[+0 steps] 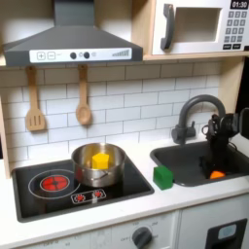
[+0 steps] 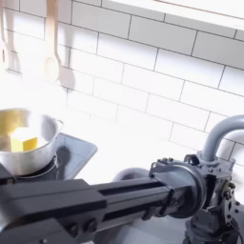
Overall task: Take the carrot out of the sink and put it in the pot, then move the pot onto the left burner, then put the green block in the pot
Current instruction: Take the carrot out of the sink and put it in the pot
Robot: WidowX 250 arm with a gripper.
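Note:
The orange carrot (image 1: 216, 175) lies on the floor of the dark grey sink (image 1: 187, 161), at the first exterior view's right. My gripper (image 1: 216, 159) hangs down into the sink directly over the carrot, and its dark fingers look open, a little apart and just above it. The steel pot (image 1: 97, 167) stands on the right burner with a yellow block (image 1: 99, 158) inside. The left burner (image 1: 53, 181) is bare. The green block (image 1: 162, 176) sits on the counter between stovetop and sink. In the second exterior view my arm (image 2: 105, 202) crosses the bottom, with the pot (image 2: 11, 152) at the left.
The arched faucet (image 1: 195, 109) rises just behind the sink, close to my arm. Two wooden utensils (image 1: 35, 105) hang on the tiled wall. A range hood (image 1: 70, 44) overhangs the stove and a microwave (image 1: 199, 26) sits on a shelf above the sink.

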